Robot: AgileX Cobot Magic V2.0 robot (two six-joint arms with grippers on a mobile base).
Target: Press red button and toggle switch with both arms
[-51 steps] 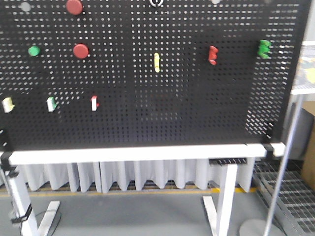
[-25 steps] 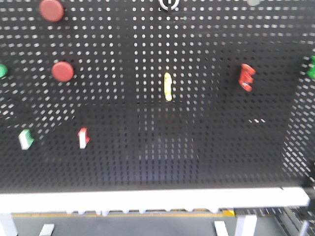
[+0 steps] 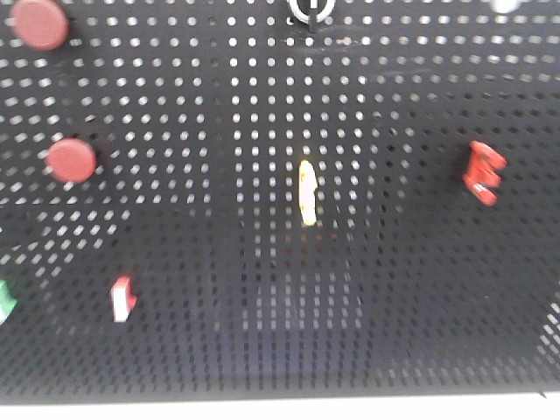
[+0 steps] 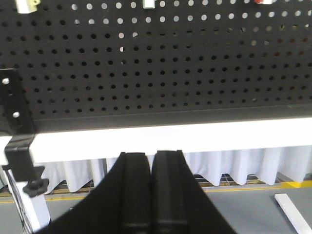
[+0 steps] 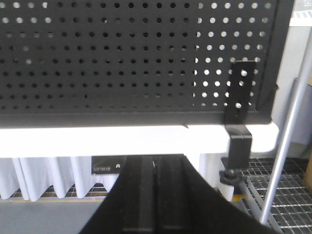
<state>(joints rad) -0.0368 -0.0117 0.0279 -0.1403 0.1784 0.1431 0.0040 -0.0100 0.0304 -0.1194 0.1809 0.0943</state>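
Two round red buttons sit on the black pegboard [image 3: 394,289] at the left of the front view: one at the top left corner [image 3: 38,24], one lower [image 3: 71,160]. The toggle switch [image 3: 311,8], a black lever in a white ring, is cut by the top edge at centre. My left gripper [image 4: 151,157] is shut and empty, below the board's white lower rail [image 4: 161,136]. My right gripper [image 5: 155,160] is shut and empty, below the rail [image 5: 117,139] near the board's right end. Neither gripper shows in the front view.
Other fittings on the board: a yellow rocker switch [image 3: 306,192] at centre, a red switch [image 3: 483,172] at right, a red-and-white switch [image 3: 122,298] at lower left. Black clamps hold the board's corners [image 4: 14,122] [image 5: 240,112]. A metal pole [image 5: 285,146] stands right of the table.
The front view has closed in on the pegboard: fittings look larger and have spread outward, the buttons to the left, the red switch to the right. The table rail has dropped to the bottom edge and the floor out of view.
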